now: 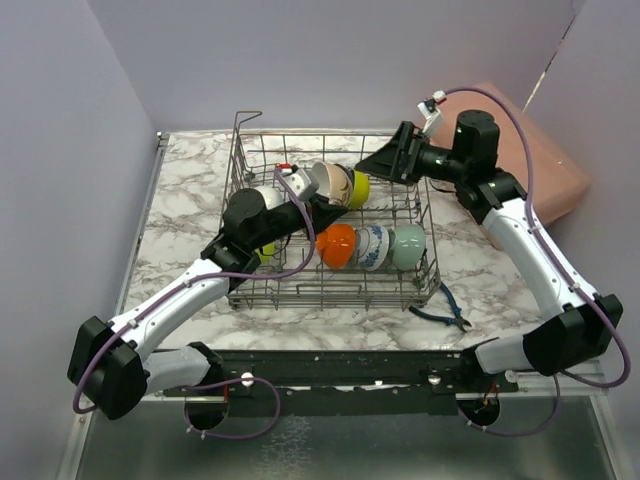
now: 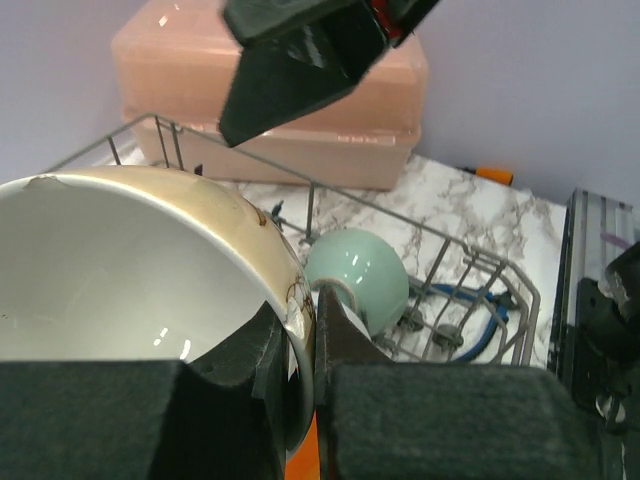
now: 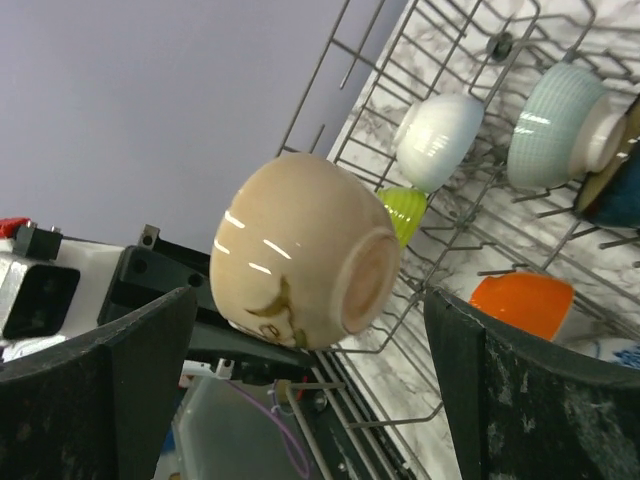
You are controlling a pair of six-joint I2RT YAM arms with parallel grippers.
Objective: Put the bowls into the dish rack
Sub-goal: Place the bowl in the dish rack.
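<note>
The grey wire dish rack [image 1: 330, 296] stands mid-table. My left gripper [image 1: 303, 190] is over it, shut on the rim of a beige bowl [image 1: 323, 181] held tilted above the tines. In the left wrist view one finger is inside the rim and one outside of the beige bowl [image 2: 120, 270]. My right gripper [image 1: 378, 165] is open and faces it; the beige bowl [image 3: 300, 250] lies between the spread fingers [image 3: 500, 400], untouched. Orange [image 1: 335, 245], blue-patterned [image 1: 372, 246] and mint green [image 1: 407, 247] bowls stand in the front row, a yellow-green bowl [image 1: 358, 189] behind them.
A pink translucent box [image 1: 540, 160] sits at the back right, outside the rack. Blue-handled pliers [image 1: 440, 310] lie on the marble by the rack's front right corner. A white bowl [image 3: 440, 140], a lime green bowl [image 3: 405, 212] and a dark teal bowl [image 3: 610, 190] also sit in the rack.
</note>
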